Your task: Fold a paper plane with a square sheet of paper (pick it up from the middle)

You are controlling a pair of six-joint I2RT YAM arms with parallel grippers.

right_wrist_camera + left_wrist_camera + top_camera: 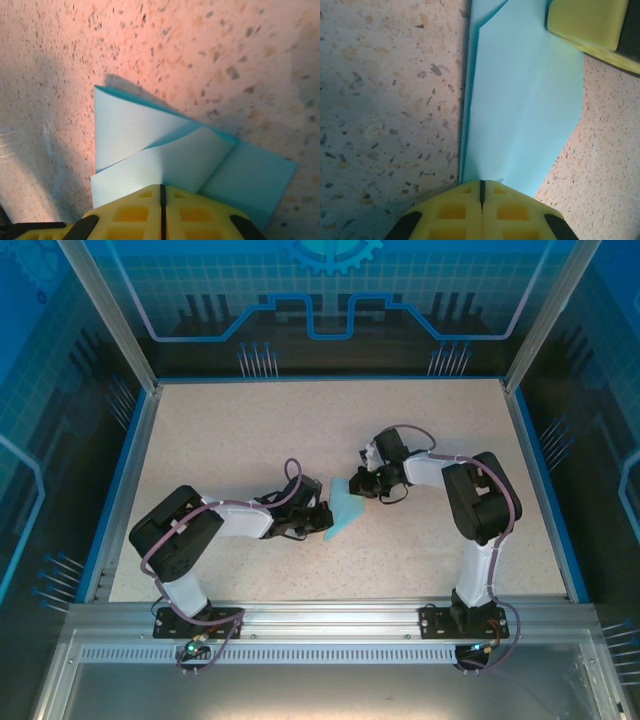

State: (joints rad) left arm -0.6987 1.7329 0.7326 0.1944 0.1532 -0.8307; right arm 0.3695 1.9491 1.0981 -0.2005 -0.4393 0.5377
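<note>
The light-blue sheet of paper [345, 512] lies partly folded in the middle of the table, between my two grippers. My left gripper [318, 519] is at its near-left end. In the left wrist view the yellow fingers [462, 210] are shut, with the paper [520, 100] running into their tips. My right gripper [358, 484] is at the far-right end. In the right wrist view its jaws [161, 189] are shut on a raised folded flap [170, 160], with a darker layer [252, 182] lying flat beneath. The right gripper's finger [587, 22] reaches into the left wrist view's top right corner.
The speckled beige table [250, 430] is bordered by a blue rim and metal frame posts [105, 310]. The two arm bases [195, 618] [470, 618] are bolted to the rail at the near edge.
</note>
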